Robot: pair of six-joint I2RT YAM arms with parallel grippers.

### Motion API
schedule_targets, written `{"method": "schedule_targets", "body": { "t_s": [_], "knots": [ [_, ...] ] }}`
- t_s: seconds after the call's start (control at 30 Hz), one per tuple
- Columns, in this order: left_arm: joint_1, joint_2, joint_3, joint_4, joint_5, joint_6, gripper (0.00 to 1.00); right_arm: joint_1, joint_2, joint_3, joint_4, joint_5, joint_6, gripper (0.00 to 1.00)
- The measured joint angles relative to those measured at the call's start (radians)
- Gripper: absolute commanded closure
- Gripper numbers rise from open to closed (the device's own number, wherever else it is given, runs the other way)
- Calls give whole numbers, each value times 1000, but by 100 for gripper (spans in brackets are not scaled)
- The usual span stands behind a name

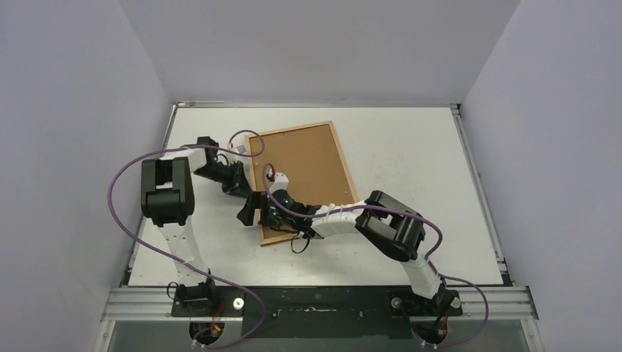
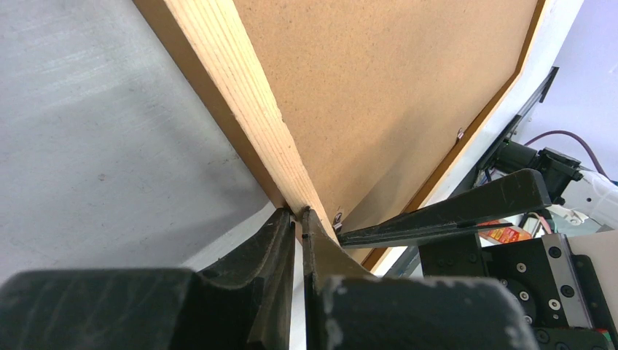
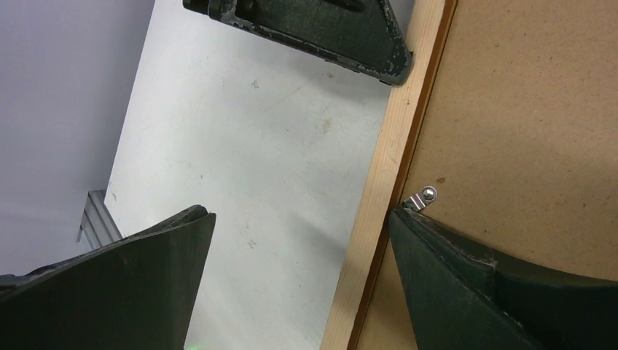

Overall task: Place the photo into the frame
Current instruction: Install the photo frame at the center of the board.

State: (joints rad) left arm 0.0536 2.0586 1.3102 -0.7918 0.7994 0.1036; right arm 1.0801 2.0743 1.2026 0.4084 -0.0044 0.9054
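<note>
The frame [image 1: 290, 130] lies face down on the table, its pale wood rail [image 2: 240, 95] around a brown fibreboard backing [image 1: 304, 165]. The photo is hidden. My left gripper [image 1: 246, 188] is shut, and its tips [image 2: 299, 213] pinch the outer edge of the frame's left rail between them. Just nearer along that rail, my right gripper [image 1: 262, 213] is open and straddles the rail [image 3: 393, 146]. One of its fingers is over the table and the other rests on the backing [image 3: 525, 109] beside a small metal clip [image 3: 423, 195].
The white table [image 1: 411, 169] is walled in by grey panels at the left, right and back. Purple cables loop over both arms. A second metal clip [image 2: 460, 133] sits on the frame's far rail.
</note>
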Motion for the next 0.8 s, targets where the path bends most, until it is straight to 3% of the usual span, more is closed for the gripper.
{"method": "schedule_targets", "body": {
  "t_s": [0.3, 0.57, 0.8],
  "knots": [
    [0, 1, 4, -2, 3, 13, 96, -3, -19, -109, 174, -46, -65, 6],
    [0, 3, 4, -3, 9, 13, 97, -12, -134, -172, 131, -66, -91, 6],
    [0, 3, 3, -3, 9, 13, 98, -13, -116, -162, 77, -80, -88, 6]
  ]
}}
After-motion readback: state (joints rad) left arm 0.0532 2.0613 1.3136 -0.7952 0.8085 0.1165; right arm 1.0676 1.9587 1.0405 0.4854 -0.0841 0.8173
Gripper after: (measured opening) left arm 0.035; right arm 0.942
